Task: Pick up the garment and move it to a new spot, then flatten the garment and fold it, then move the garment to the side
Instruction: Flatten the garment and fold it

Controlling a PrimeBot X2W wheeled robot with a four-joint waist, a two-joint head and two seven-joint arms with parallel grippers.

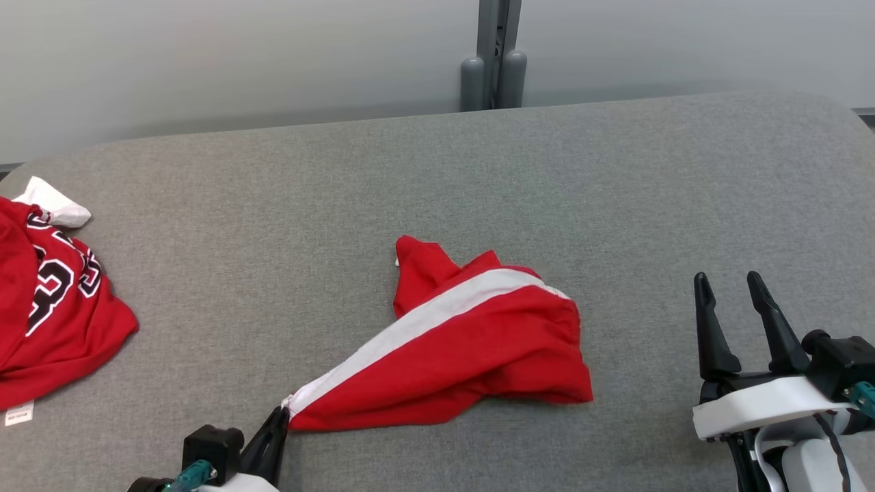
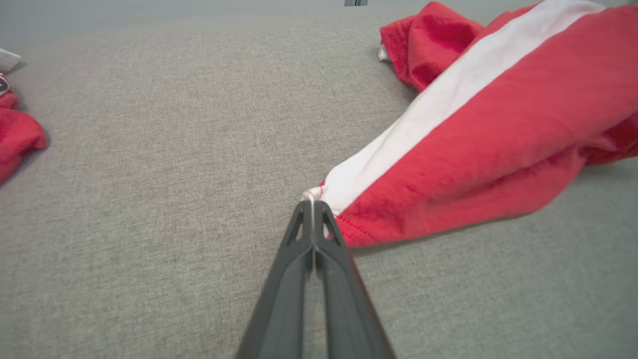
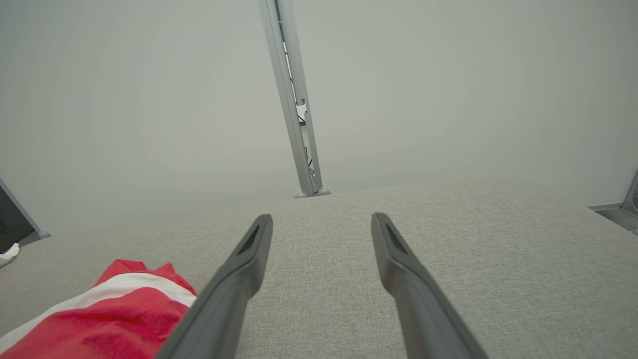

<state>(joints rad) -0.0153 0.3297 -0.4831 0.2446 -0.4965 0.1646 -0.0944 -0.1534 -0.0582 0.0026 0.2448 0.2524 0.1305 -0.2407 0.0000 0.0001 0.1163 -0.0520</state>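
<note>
The garment (image 1: 472,348), red with a broad white stripe, lies crumpled near the middle of the grey padded table (image 1: 410,178), one corner drawn out toward the near left. The left gripper (image 1: 280,413) is clamped on that corner, its fingers pressed together on the hem where the stripe ends. The right gripper (image 1: 727,276) sits well off to the right over bare table, its fingers spread and empty, with nothing between it and the cloth. At the table's left edge a bunched red jersey (image 1: 55,307) with black-and-white numbers lies well apart from the garment, a small white label (image 1: 19,413) at its near side. Behind the table, a grey metal post (image 1: 493,55) stands against the pale wall.
</note>
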